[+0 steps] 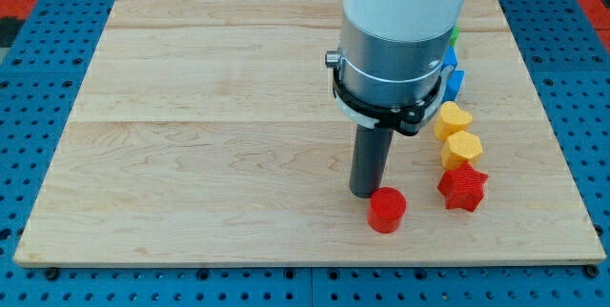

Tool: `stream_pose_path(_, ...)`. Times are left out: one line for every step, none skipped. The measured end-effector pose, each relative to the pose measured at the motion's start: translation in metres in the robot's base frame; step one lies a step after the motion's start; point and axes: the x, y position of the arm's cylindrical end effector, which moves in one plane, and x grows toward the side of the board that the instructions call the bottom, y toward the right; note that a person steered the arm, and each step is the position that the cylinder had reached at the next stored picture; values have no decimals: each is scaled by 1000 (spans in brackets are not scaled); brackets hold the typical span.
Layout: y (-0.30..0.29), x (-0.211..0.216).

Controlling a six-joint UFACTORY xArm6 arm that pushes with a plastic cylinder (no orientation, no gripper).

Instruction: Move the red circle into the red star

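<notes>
The red circle point(386, 210) is a short red cylinder lying near the view's bottom, right of centre. The red star point(463, 188) lies to its right and slightly higher, with a gap between them. My tip point(364, 194) rests on the board just to the upper left of the red circle, close to it or touching it. The arm's thick grey and white body rises above the rod and hides part of the board behind it.
A yellow hexagon point(462, 149) sits just above the red star, and a yellow heart point(453, 119) above that. Blue blocks point(454, 71) and a green block point(455, 32) show partly behind the arm. The wooden board point(191, 107) lies on a blue pegboard.
</notes>
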Motion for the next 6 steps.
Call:
stream_pose_path(0, 4)
stream_pose_path(-2, 20)
stream_pose_path(-11, 36)
stream_pose_path(-35, 53)
stream_pose_path(-15, 66)
stream_pose_path(3, 66)
